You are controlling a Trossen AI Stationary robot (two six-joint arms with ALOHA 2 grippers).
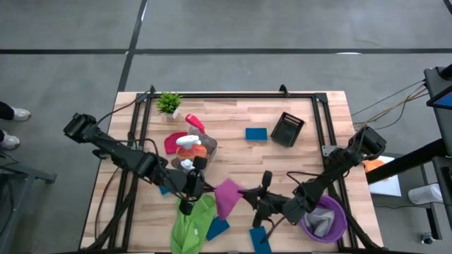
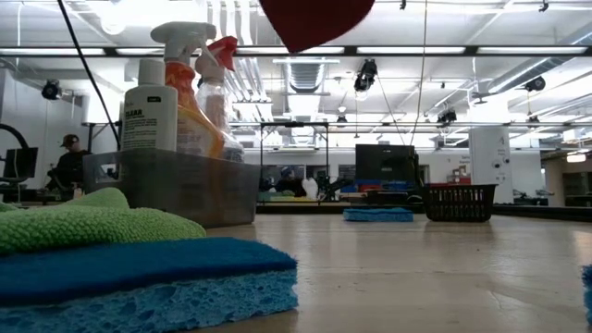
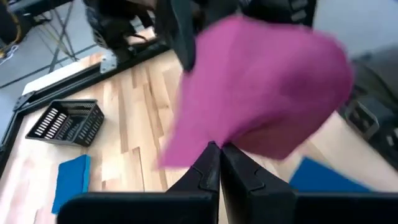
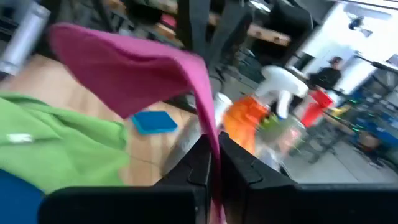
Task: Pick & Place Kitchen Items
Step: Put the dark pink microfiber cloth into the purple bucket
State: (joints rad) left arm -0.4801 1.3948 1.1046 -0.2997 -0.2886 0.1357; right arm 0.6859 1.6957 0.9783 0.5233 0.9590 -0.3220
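Magenta cloth (image 1: 227,196) hangs above the wooden table (image 1: 311,148) at about 6 o'clock from the table's centre, stretched between the two grippers. Left gripper (image 1: 200,185) sits at the cloth's 9 o'clock side; in the left wrist view its fingers (image 3: 208,168) are pressed together on the cloth's lower edge. Right gripper (image 1: 248,193) sits at the cloth's 3 o'clock side; in the right wrist view its fingers (image 4: 200,163) are pinched tight on a fold of the cloth, which drapes up and away from them.

Green cloth (image 1: 192,224) lies crumpled on the table just below the magenta one, toward 7 o'clock. One blue sponge (image 1: 217,228) touches its right edge; a second sponge (image 1: 260,238) lies at 5 o'clock near the front edge, and a third (image 1: 256,133) lies at 1 o'clock, just beside the black basket (image 1: 287,129).

Orange spray bottle (image 1: 191,147) with a white trigger stands with smaller bottles in a grey bin (image 2: 185,190) at about 10 o'clock; a red cloth (image 1: 174,143) lies against them. Small green plant (image 1: 169,103) stands at the far edge at 11 o'clock.

Purple bowl (image 1: 339,224) at 4 o'clock holds a grey cloth (image 1: 321,221).

In the low view a person (image 2: 67,166) is in the room beyond the table, far off.
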